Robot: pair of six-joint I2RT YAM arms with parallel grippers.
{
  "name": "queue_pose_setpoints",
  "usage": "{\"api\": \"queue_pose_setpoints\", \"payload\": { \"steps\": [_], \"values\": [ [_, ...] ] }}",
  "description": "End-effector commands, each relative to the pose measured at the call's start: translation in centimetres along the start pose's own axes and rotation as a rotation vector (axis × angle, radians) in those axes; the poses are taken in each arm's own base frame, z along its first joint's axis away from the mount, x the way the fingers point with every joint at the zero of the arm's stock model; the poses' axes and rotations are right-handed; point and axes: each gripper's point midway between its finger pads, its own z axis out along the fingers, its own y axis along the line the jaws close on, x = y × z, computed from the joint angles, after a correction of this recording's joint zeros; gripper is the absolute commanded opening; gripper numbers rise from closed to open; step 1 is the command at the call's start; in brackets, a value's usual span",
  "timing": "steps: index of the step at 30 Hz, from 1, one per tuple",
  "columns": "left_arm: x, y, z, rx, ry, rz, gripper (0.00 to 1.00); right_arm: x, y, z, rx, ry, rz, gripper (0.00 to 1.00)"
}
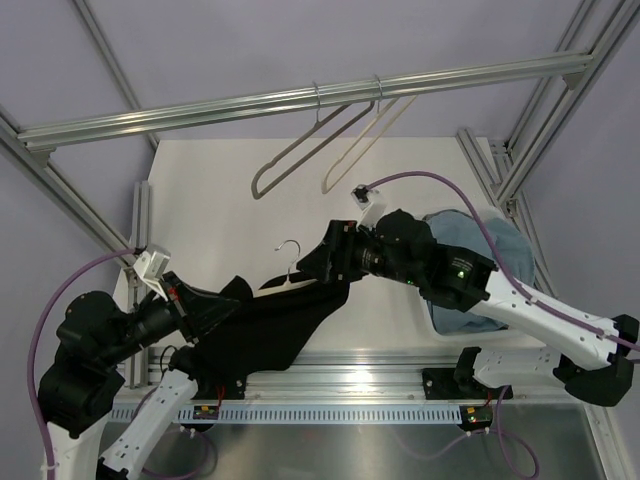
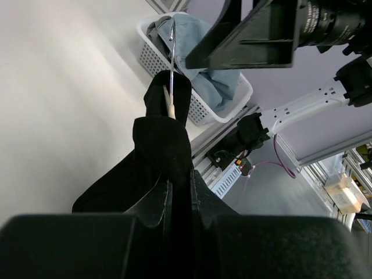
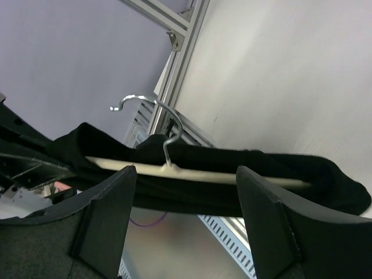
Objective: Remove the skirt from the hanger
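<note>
Seen from above, a white table has two black robot arms reaching in from its near edge. A dark skirt is stretched between them, near the front of the table and a little left of centre. It is draped over a hanger, and from this height part of the hanger's pale bar shows, with its metal wire hook, poking up toward the far side.

The left gripper is clamped tight on the skirt's left end. In the left wrist view the dark fabric runs straight down into the closed fingers, and the thin wire hook rises from the top of the bunched cloth.

The right gripper sits at the skirt's right end, by the hook. In the right wrist view its two fingers are spread well apart, one on each side of the hook. The hanger's pale bar runs across the gap between them, with the skirt folded over it (whether the fingers touch the fabric cannot be told).

At the right edge of the table, a white mesh basket holds light blue jeans.

At the far side, a metal rail crosses the scene overhead. A grey hanger and a cream hanger hang from it, side by side and bare.
</note>
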Motion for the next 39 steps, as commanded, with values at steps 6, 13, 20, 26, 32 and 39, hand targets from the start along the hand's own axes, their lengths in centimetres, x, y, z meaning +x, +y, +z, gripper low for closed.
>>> {"api": "queue_pose_setpoints", "payload": {
  "steps": [6,13,20,26,32,39],
  "values": [
    [-2.1,-3.3,-1.0,0.136,-0.095,0.049,0.0,-2.1,3.9,1.9,-0.03,-0.13,-0.003,0.68],
    [-3.0,-3.4,-0.9,0.129,-0.136,0.025,0.0,-1.3,4.6,3.2,0.006,-0.128,-0.036,0.6],
    [-3.8,-3.0,-1.0,0.091,-0.176,-0.01,0.0,0.4,4.5,4.2,0.072,-0.12,-0.089,0.55],
    [-3.9,-3.1,-1.3,0.091,-0.186,-0.009,0.0,1.1,3.9,4.4,0.108,-0.115,-0.097,0.05],
    [-4.0,-3.6,-1.1,0.119,-0.174,-0.011,0.0,1.0,2.7,4.0,0.168,-0.125,-0.108,0.0],
    [-2.9,-2.7,-1.5,0.068,-0.129,0.033,0.98,-0.7,1.5,1.9,0.243,-0.175,-0.12,0.0]
  ]
}}
